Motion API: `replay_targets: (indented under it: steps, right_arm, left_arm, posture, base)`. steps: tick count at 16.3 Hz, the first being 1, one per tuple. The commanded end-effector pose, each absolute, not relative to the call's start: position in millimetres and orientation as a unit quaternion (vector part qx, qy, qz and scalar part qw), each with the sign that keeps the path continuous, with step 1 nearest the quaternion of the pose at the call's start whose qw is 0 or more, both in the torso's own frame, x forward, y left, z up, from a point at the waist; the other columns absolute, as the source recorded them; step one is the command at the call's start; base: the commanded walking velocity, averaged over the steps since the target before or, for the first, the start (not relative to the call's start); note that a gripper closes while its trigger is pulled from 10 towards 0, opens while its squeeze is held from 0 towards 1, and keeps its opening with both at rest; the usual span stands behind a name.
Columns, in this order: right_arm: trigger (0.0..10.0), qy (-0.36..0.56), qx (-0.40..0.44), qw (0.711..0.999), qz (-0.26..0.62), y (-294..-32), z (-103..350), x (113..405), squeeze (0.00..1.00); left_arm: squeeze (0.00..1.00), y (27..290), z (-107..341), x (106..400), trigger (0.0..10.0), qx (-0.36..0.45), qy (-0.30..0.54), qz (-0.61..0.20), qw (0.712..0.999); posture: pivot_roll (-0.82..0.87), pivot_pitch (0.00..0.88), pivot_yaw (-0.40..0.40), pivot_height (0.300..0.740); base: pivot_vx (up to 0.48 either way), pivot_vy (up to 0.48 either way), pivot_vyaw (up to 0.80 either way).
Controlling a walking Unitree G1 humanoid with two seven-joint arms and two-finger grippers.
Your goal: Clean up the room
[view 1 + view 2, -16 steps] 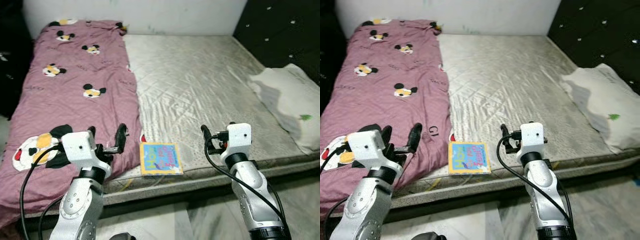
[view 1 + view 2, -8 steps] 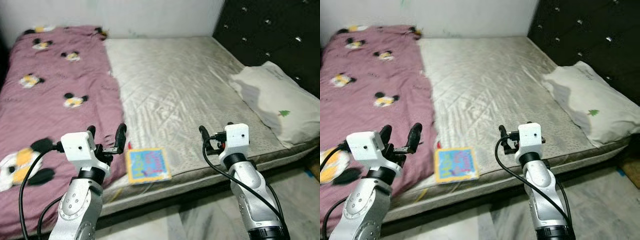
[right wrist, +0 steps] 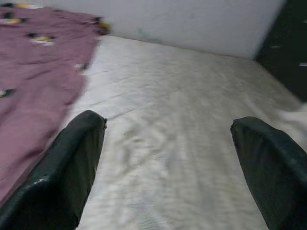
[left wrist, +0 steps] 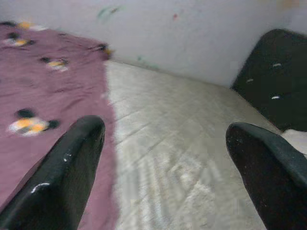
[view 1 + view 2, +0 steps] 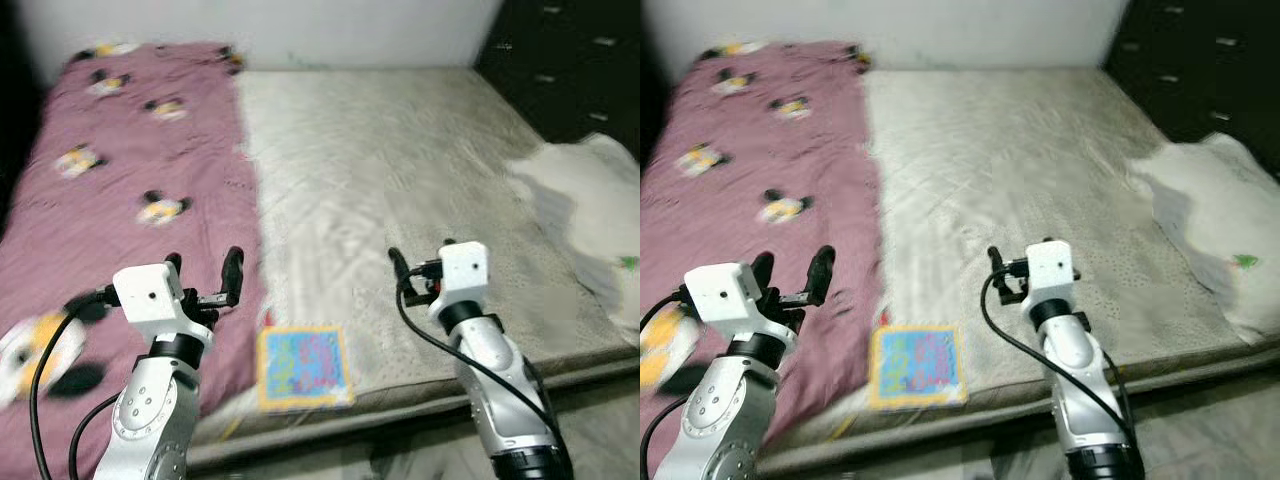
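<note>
A colourful picture book (image 5: 303,366) lies flat on the grey mattress (image 5: 400,170) near its front edge, beside the edge of a maroon cartoon-mouse blanket (image 5: 120,180). A white pillow (image 5: 590,220) rests at the right side of the bed. My left gripper (image 5: 203,272) hovers open above the blanket's front part, left of the book, holding nothing. My right gripper (image 5: 420,256) is raised open over the mattress, right of the book and also holding nothing. Both wrist views look along the open fingers (image 4: 72,163) (image 3: 72,158) across the bed toward the back wall.
A dark tufted headboard (image 5: 570,50) stands along the right side. A white wall (image 5: 270,25) runs behind the bed. The floor (image 5: 600,400) shows past the mattress's front right corner. The picture is blurred.
The whole picture has shifted and blurred, so the camera moved; the bed now sits lower and closer. Both arms keep the same raised pose with open fingers.
</note>
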State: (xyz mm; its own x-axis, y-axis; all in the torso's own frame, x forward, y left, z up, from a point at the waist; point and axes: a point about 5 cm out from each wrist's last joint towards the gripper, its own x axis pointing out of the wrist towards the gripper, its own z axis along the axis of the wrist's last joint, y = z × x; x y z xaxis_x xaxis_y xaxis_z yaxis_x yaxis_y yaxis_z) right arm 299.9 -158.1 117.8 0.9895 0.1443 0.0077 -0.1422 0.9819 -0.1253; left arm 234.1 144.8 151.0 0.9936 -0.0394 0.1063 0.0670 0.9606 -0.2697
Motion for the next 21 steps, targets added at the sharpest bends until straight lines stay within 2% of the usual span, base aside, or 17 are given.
replay_targets:
  steps: [1,9,13,17,21]
  right_arm:
    - [10.0,0.004,-0.065,0.997,0.05,-171,112,297,0.0]
    - [10.0,0.004,-0.064,0.997,0.054,-169,111,302,0.0]
    - [10.0,-0.012,-0.059,0.997,0.053,-168,120,309,0.0]
    - [10.0,-0.027,-0.045,0.997,0.064,-157,127,321,0.0]
    - [10.0,-0.04,-0.032,0.996,0.069,-149,135,332,0.0]
  left_arm:
    - [0.0,142,147,233,10.0,-0.137,-0.037,-0.019,0.99]
    - [0.0,150,148,241,10.0,-0.132,-0.038,0.01,0.99]
    - [0.0,152,155,249,10.0,-0.122,-0.046,0.012,0.991]
    - [0.0,159,157,257,10.0,-0.115,-0.062,0.017,0.991]
    - [0.0,162,157,268,10.0,-0.116,-0.07,0.019,0.991]
  posture:
    - [0.04,0.1,-0.075,0.74]
    - [0.04,0.08,-0.074,0.74]
    - [0.03,0.041,-0.063,0.74]
    - [0.06,0.0,-0.064,0.74]
    - [0.05,0.0,-0.05,0.74]
  base:
    - [0.0,0.0,0.0]
    - [0.0,0.0,0.0]
    - [0.0,0.0,0.0]
    - [0.0,0.0,0.0]
    - [0.0,0.0,0.0]
